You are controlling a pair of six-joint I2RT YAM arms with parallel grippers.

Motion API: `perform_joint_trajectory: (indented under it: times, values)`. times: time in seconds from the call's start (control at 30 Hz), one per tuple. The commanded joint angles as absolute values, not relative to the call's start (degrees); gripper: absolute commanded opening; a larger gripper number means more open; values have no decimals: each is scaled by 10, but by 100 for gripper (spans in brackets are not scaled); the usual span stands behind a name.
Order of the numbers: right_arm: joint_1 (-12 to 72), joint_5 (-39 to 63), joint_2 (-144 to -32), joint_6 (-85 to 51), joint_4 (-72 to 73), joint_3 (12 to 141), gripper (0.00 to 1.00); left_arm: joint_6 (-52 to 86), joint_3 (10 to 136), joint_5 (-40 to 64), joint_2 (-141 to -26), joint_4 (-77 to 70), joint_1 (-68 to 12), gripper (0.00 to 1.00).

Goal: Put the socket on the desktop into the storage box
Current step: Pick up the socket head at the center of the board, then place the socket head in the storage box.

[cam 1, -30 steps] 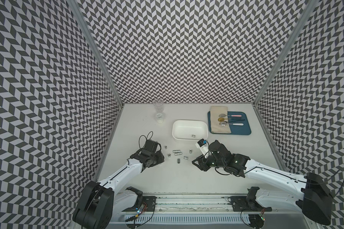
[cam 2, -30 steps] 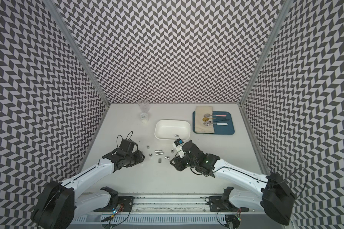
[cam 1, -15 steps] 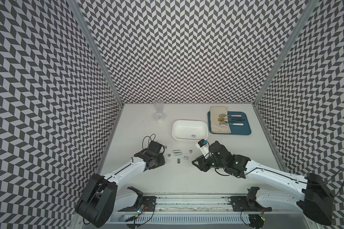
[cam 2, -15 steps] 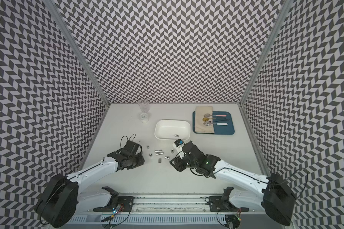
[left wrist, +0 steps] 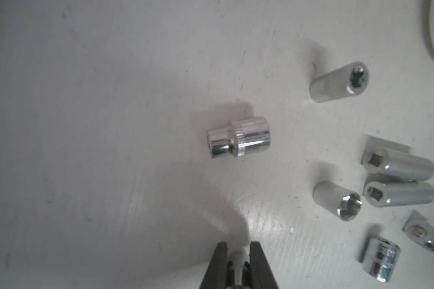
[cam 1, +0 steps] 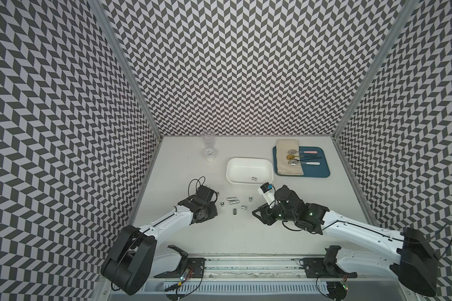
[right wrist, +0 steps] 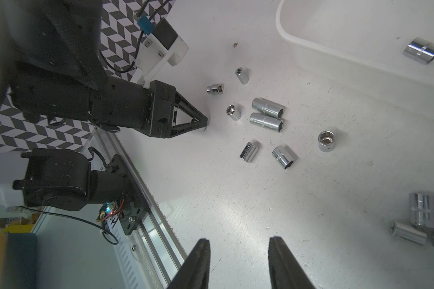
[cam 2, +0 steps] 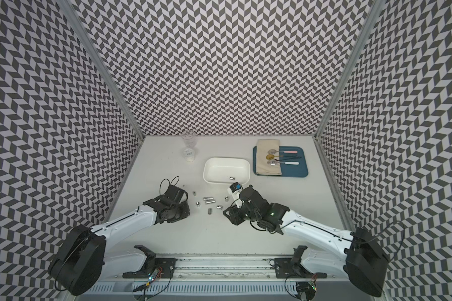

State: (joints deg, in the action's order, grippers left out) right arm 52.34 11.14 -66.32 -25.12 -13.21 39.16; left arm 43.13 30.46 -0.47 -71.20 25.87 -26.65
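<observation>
Centre of frame, both top views: storage box [cam 1: 249, 158], one socket [cam 1: 254, 178] being kept inside. Below it, loose sockets [cam 1: 232, 206] are being left undelivered. A small socket [left wrist: 237, 259] is seemingly being pinched by the left gripper [left wrist: 238, 246], jaws pressed together; right gripper [right wrist: 239, 241] being held spread, empty.

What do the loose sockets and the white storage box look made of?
The sockets: likely chrome-plated steel, going by mirror-bright reflections and a knurled band. The storage box: probably plastic, smooth white with a soft sheen and a rounded moulded rim.
</observation>
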Motion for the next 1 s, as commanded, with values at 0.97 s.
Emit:
perform_joint_trajectory:
  times: [0.97]
  values:
    - [380, 125, -582, -289, -175, 394, 43, 403, 617, 20, -901, 234, -342, 0]
